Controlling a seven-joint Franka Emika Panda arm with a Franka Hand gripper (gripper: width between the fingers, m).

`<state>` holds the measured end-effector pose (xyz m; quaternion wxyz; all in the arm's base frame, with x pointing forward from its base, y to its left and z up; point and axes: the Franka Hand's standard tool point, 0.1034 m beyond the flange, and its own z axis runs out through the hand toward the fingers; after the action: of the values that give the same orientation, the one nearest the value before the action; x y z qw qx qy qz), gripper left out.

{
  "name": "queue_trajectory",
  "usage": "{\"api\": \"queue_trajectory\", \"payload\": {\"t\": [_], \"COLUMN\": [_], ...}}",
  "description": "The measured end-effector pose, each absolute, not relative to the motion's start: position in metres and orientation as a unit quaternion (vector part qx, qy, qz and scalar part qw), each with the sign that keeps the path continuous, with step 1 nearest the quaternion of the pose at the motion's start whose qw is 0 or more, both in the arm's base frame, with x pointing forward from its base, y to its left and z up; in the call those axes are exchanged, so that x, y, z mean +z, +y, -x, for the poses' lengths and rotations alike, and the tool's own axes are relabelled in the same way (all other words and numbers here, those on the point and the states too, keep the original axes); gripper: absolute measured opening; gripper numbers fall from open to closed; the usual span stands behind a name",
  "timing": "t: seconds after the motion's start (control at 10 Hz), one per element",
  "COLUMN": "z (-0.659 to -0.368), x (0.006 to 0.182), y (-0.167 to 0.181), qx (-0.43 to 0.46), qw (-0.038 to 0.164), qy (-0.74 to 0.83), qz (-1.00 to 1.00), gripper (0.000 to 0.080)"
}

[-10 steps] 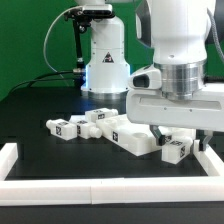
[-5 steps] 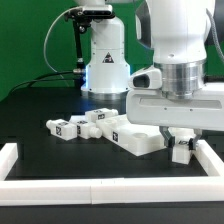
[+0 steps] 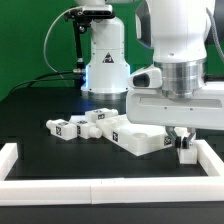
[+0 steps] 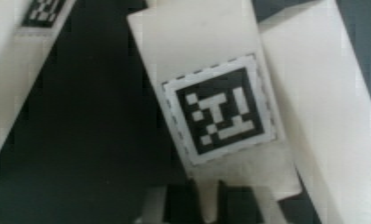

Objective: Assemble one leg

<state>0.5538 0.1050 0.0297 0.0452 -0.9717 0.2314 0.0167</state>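
In the exterior view my gripper (image 3: 182, 138) hangs low at the right and is shut just over a leg (image 3: 185, 151). The leg is a stubby white post with a black-and-white tag, lying on the black table. In the wrist view the same leg (image 4: 208, 95) fills the middle, tag facing the camera. Its end runs beneath my dark fingertips (image 4: 180, 203), and my gripper (image 4: 207, 205) is closed above it. Three more legs (image 3: 62, 127) lie to the exterior view's left of the wide white panel (image 3: 135, 139).
A raised white rim (image 3: 110, 188) borders the black table at the front and both sides, close to the loose leg on the exterior view's right. The arm's white base (image 3: 105, 60) stands at the back. Another tagged white part (image 4: 49, 12) shows in the wrist view.
The leg under my gripper has turned from a tilted, lying pose to pointing away from the exterior camera. It has shifted slightly toward the exterior view's right, away from the panel. The other parts have not moved.
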Motion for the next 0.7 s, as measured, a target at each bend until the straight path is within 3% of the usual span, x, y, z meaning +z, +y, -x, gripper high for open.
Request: {"api": "queue_trajectory", "payload": {"t": [0.2, 0.6, 0.7], "z": [-0.561, -0.560, -0.564], "x": [0.059, 0.053, 0.047], "y": [0.092, 0.095, 0.106], "qx": [0.019, 0.022, 0.021], "qw": [0.050, 0.050, 0.043], "qy": [0.199, 0.187, 0.145], "qz": [0.978, 0.981, 0.988], "gripper": [0.0003, 0.0001, 0.0120]}}
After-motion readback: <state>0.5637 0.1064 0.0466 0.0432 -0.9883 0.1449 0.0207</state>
